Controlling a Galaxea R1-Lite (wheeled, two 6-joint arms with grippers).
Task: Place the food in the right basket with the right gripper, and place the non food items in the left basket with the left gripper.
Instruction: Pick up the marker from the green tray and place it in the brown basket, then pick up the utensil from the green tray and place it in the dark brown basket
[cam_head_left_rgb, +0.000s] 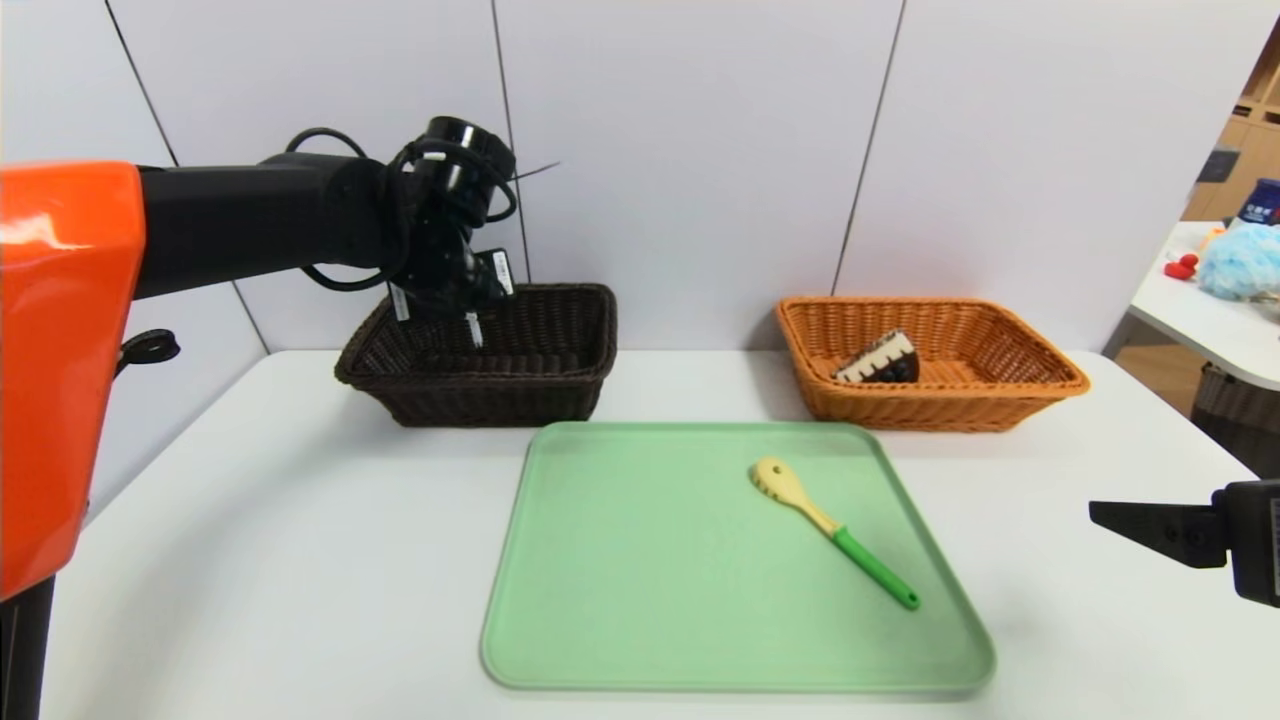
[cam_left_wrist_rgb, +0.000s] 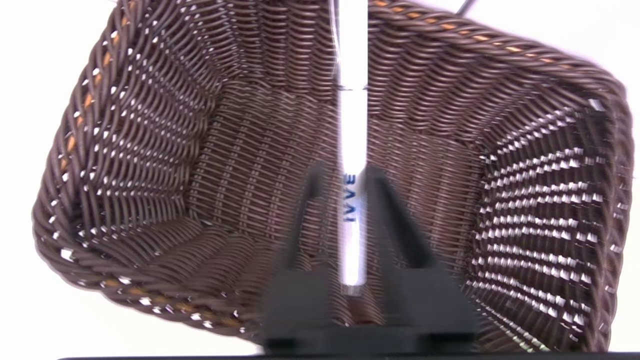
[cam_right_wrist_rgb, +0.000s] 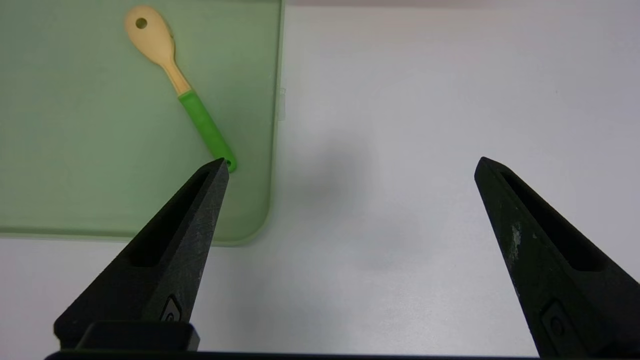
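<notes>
- The left gripper (cam_left_wrist_rgb: 345, 171) is over the dark brown wicker basket (cam_head_left_rgb: 490, 400), reaching in from above on its black wrist, the arm's orange casing (cam_head_left_rgb: 60, 350) farther back toward the robot's left.
- Its fingers are slightly apart, with a visible gap between one finger and the white pen (cam_left_wrist_rgb: 353, 135), which lies between them in the left wrist view; whether the pen touches the other finger cannot be told.
- In the head view the pen shows just below that gripper, close to upright, over the basket's opening; blue lettering runs along its barrel.
- The right gripper (cam_right_wrist_rgb: 352, 167) hangs over the white counter (cam_head_left_rgb: 300, 560) near the green tray's right side, its fingers wide apart with nothing between them.
- The toy wedge of chocolate cake (cam_head_left_rgb: 882, 358) is inside the orange-tan wicker basket (cam_head_left_rgb: 940, 405), near that basket's left end, its cream-coloured side and dark icing in view.
- The slotted spoon (cam_head_left_rgb: 788, 484) lies on the right part of the green tray (cam_head_left_rgb: 640, 560), pale yellow head toward the baskets and green handle slanting toward the tray's near right corner.
- Both baskets stand on the counter beyond the tray, well apart from each other, before pale wall panels (cam_head_left_rgb: 690, 150).
</notes>
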